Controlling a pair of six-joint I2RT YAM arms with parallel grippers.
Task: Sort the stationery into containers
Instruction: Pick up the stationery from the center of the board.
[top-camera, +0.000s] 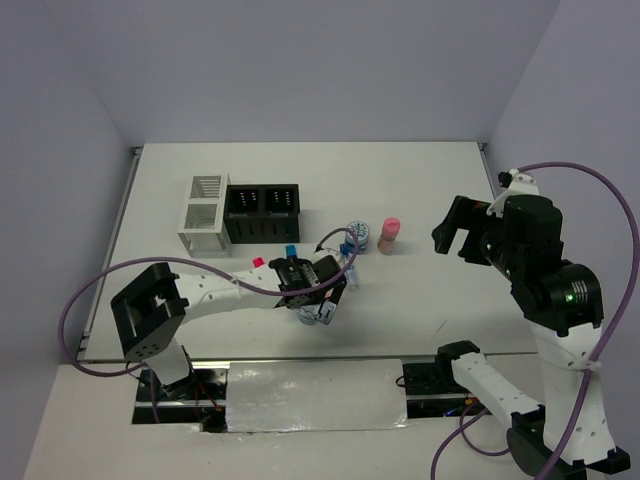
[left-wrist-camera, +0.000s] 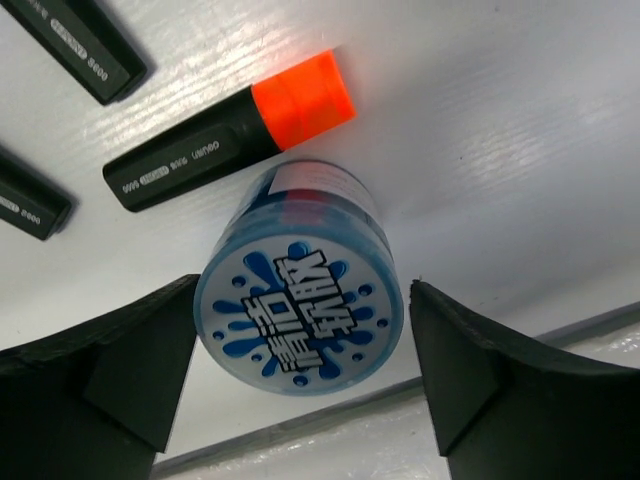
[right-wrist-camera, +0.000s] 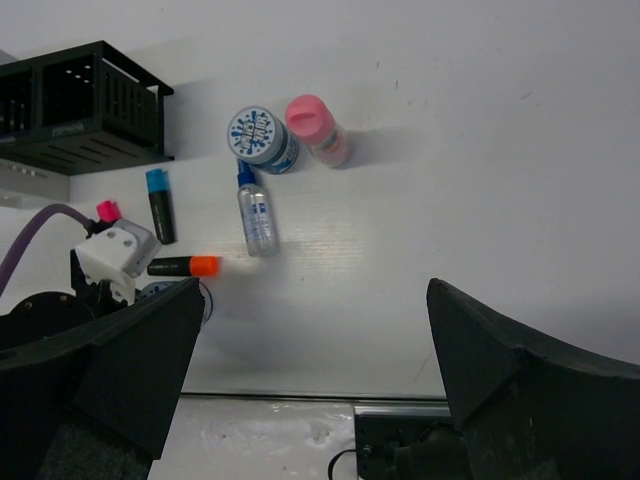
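Note:
My left gripper (left-wrist-camera: 303, 335) is open and straddles a round blue-white jar (left-wrist-camera: 298, 310) standing on the table; both jaws are close to its edges. An orange-capped highlighter (left-wrist-camera: 230, 145) lies just beyond it. In the top view the left gripper (top-camera: 320, 303) is low over the table's front middle. A second jar (top-camera: 358, 235), a pink-capped bottle (top-camera: 389, 236), a blue-capped bottle (right-wrist-camera: 255, 215), a blue-capped highlighter (right-wrist-camera: 158, 203) and a pink-capped highlighter (top-camera: 258, 262) lie nearby. My right gripper (top-camera: 458, 232) is open, empty and raised at the right.
The white organizer (top-camera: 205, 212) and the black organizer (top-camera: 262, 212) stand side by side at the back left, both looking empty. The table's front edge (right-wrist-camera: 300, 397) runs just below the left gripper. A purple cable (top-camera: 90, 290) loops over the left arm.

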